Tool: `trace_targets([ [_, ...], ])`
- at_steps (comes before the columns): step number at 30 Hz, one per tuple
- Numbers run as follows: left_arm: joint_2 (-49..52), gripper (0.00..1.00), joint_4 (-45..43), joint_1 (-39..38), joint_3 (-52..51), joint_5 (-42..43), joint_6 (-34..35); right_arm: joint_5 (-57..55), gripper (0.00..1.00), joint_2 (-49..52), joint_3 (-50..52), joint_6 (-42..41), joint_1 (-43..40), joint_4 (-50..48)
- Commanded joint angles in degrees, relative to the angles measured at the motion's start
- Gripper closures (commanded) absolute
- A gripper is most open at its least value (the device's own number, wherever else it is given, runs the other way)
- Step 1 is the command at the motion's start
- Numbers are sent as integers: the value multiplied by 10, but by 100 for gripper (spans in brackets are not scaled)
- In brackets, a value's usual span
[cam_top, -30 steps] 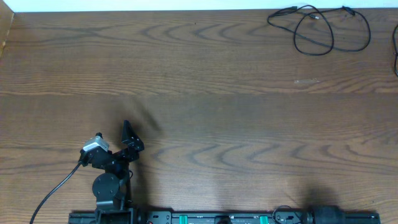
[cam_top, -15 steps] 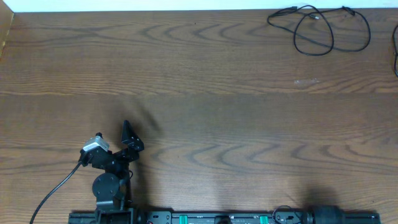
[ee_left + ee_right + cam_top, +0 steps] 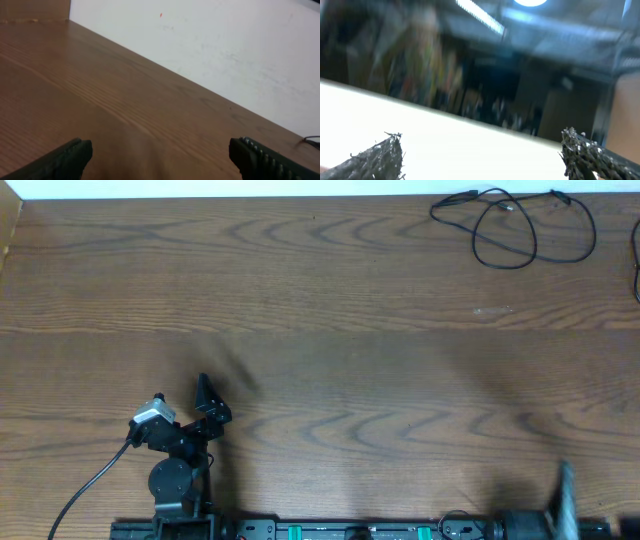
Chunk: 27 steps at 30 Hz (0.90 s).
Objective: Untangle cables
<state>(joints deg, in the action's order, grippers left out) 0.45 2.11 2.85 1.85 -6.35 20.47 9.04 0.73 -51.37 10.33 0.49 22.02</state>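
The cables (image 3: 505,230) lie in loose black loops at the far right corner of the wooden table (image 3: 330,330); another thin black cord (image 3: 636,280) shows at the right edge. My left gripper (image 3: 210,402) rests low at the near left, far from them, open with nothing between its fingers (image 3: 70,157); in the left wrist view a cord tip (image 3: 312,141) peeks in at the far right. My right arm (image 3: 566,498) is a blurred streak at the near right edge. My right gripper (image 3: 482,155) is open and empty, its camera looking up over a white wall into a blurred room.
A white wall (image 3: 225,45) runs behind the table's far edge. A raised wooden side board (image 3: 10,230) closes the far left corner. A black rail (image 3: 350,530) with green clips lines the near edge. A thick black wire (image 3: 90,480) trails from the left arm.
The right arm has swung up into the overhead view at the bottom right, blurred by motion. The left arm and the cables have not moved.
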Motion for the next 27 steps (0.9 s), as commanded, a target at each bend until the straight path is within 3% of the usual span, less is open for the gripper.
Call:
trace_targets([
  [1,-1,6,13,0,-16,-6,-14,-1,1,-2,70,-32,-6,-2],
  [9,-1,6,13,0,-16,-6,-14,2,1,-2,205,-11,-6,-43],
  [27,-1,6,13,0,-16,-6,-14,2,1,-2,369,-11,-6,-154],
])
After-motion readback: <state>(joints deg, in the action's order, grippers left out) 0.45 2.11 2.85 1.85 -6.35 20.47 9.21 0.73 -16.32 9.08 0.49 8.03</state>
